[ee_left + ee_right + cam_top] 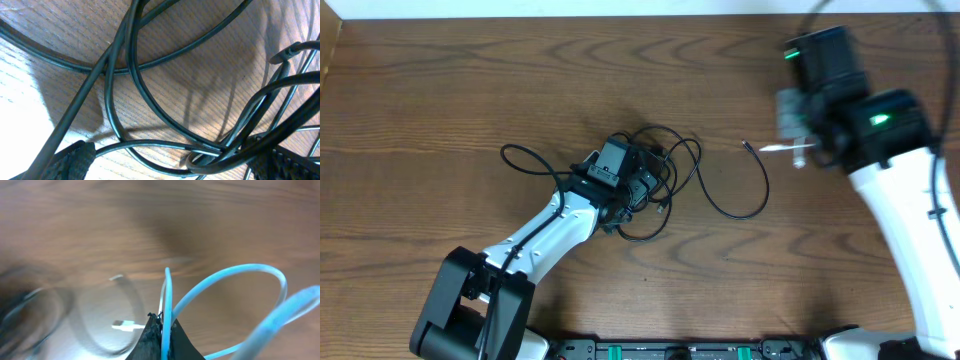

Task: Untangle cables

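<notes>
Brown wood table (440, 100), clear grain, matt w/ slight sheen. Smooth glossy plastic sheath on black cables (131, 75). The white cable (235, 271): smooth, prob. plastic – view blurred. On left gripper (177, 162) the pads (75, 157): black, rough knurled texture, matt. The right arm shell (905, 220): white, smooth glossy plastic.

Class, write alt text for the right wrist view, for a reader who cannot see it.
The right gripper, shut, pinches a white cable whose loops arc off to the right. Beneath it lies a blurred wooden table.
</notes>
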`<state>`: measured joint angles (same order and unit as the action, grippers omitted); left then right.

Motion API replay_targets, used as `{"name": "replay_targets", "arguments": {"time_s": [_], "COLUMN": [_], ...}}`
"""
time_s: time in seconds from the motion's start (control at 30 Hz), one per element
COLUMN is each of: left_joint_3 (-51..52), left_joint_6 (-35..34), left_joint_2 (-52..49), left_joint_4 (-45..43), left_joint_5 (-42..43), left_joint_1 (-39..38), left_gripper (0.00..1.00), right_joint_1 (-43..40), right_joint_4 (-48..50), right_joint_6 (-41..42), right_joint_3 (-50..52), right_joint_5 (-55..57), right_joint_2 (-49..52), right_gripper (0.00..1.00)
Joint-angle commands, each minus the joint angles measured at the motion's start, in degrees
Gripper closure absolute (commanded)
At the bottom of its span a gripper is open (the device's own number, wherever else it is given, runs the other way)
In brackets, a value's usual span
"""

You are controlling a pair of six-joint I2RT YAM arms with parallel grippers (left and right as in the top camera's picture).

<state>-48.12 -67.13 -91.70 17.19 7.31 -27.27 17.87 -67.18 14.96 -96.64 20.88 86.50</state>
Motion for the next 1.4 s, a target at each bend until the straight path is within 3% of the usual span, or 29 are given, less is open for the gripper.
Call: {"name": "replay_targets", "arguments": {"time_s": [0.0,0.1,0.23,0.33,0.57,0.63,0.83,0.93,1.1,1.17,1.27,1.37], "left_joint_3": [0.15,0.15,0.15,0.15,0.15,0.15,0.15,0.15,0.15,0.15,0.15,0.15], "left_joint_6": [0.42,0.42,0.42,0.42,0.42,0.42,0.42,0.42,0.42,0.42,0.42,0.42], "left_joint_2": [-0.68,-0.68,-0.68,-0.68,-0.68,-0.68,-0.68,-0.68,-0.68,-0.68,-0.68,-0.68], "left_joint_4": [0.57,0.55,0.55,0.55,0.57,0.57,0.57,0.57,0.55,0.55,0.55,0.55], "left_joint_5": [-1.6,-1.6,-1.6,-1.6,-1.6,-1.6,-1.6,-1.6,-1.6,-1.6,-1.6,-1.6], "left_joint_1": [0.31,0.31,0.31,0.31,0.31,0.31,0.31,0.31,0.31,0.31,0.31,0.31], "left_gripper": [0.02,0.02,0.02,0.02,0.02,0.02,0.02,0.02,0.02,0.02,0.02,0.02], "right_joint_1": [-11.37,-20.57,-30.6,-37.81,-51.08,-54.88,-58.58,-59.36,-60.98,-61.44,-61.9,-62.18], "right_joint_4": [0.94,7.72,14.03,14.62,17.9,18.97,20.63,21.35,21.49,21.03,19.41,18.78], "right_joint_6": [-4.74,-6.23,-13.25,-13.75,-14.95,-19.1,-19.32,-19.32,-19.3,-19.3,-19.3,-19.12], "right_joint_3": [-0.31,-0.31,-0.31,-0.31,-0.31,-0.31,-0.31,-0.31,-0.31,-0.33,-0.33,-0.33], "right_joint_5": [14.95,22.6,20.33,19.76,3.39,2.89,-0.96,-3.06,-5.97,-6.49,-6.23,-6.45], "right_joint_2": [-0.31,1.33,4.46,8.07,19.21,24.33,31.87,33.68,34.75,34.69,34.47,33.53], "right_gripper": [0.99,0.99,0.99,0.99,0.99,0.99,0.98,0.87,0.49,0.46,0.33,0.29]}}
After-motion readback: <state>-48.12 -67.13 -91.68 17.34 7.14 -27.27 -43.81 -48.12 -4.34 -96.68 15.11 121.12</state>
